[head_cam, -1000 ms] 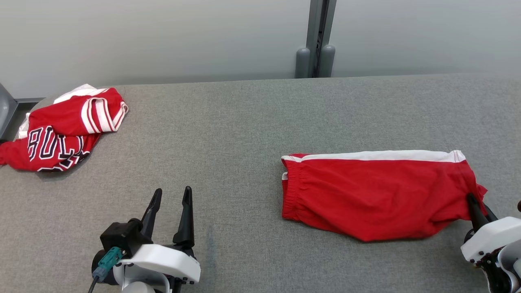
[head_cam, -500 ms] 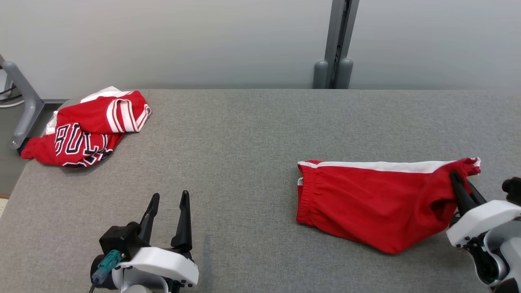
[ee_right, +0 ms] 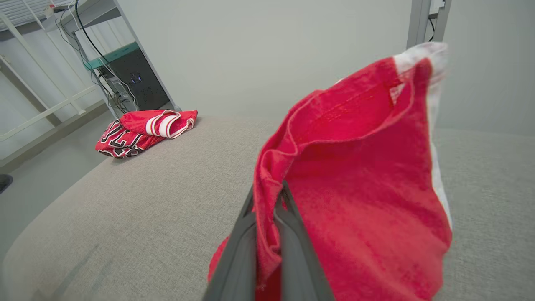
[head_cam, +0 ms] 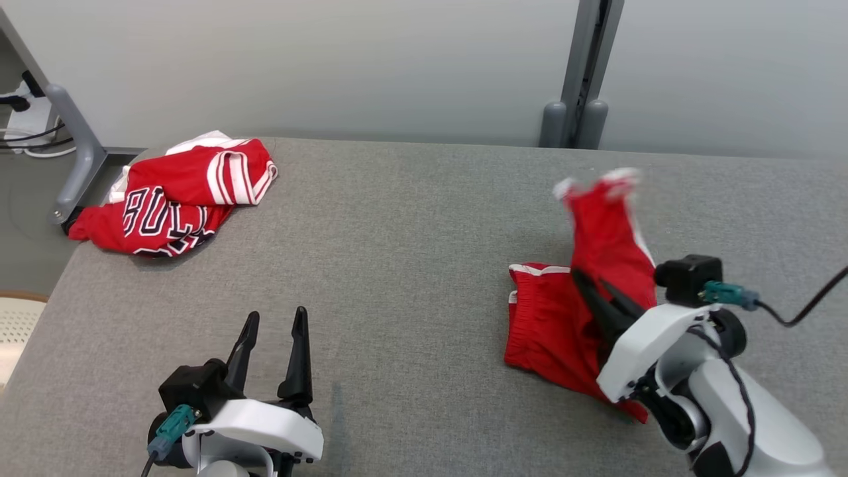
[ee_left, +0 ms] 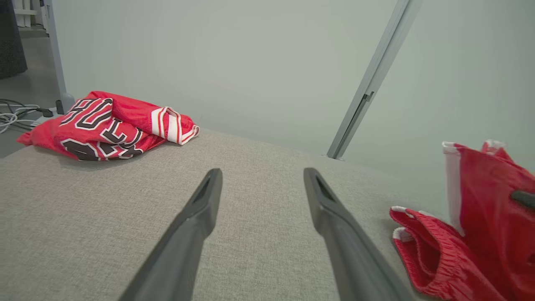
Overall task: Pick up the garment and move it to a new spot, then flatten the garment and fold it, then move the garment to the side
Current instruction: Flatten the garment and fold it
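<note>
The right claw [head_cam: 589,281] is pinching shut on one end of the red shorts [head_cam: 609,225] and holding it up high, maybe to fold them. The other end is lying on the bench [head_cam: 411,252] just under that claw. The left claw [head_cam: 277,313] is sitting wide open, holding nothing. The shorts' top edge is looking blurry, and the arm is hiding part of them.

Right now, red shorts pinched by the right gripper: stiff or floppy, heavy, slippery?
Likely floppy: the red shorts crumple around the right gripper while one end lies on the table. Probably light: a narrow pinch lifts them. Dragged, they'd likely bunch, not slide flat.
</note>
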